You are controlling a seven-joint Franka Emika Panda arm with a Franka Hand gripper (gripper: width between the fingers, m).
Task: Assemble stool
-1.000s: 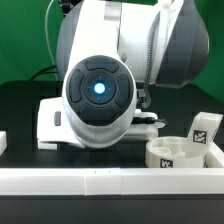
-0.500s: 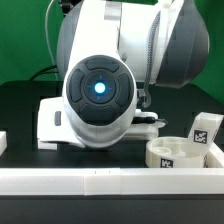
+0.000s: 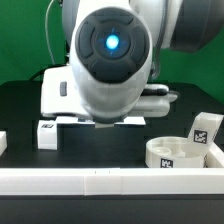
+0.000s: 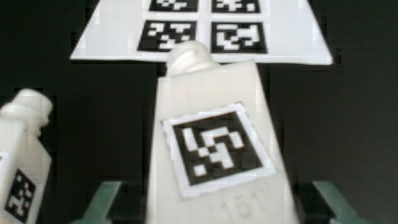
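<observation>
Wrist view: a blocky white plastic leg (image 4: 214,120), smooth and matte with a black-and-white square tag on its face, sits between the gripper (image 4: 215,198) fingers (image 4: 111,197). The jaws have closed on the leg, so it is clamped. A second leg (image 4: 25,150) is just beside it, and the flat marker board (image 4: 205,30) lies past its tip. Exterior view: the round, thick, rimmed seat (image 3: 172,153) sits at four o'clock from the arm (image 3: 115,60). A tagged upright leg (image 3: 205,130) stands at the seat's two o'clock; whether they touch, can't tell.
</observation>
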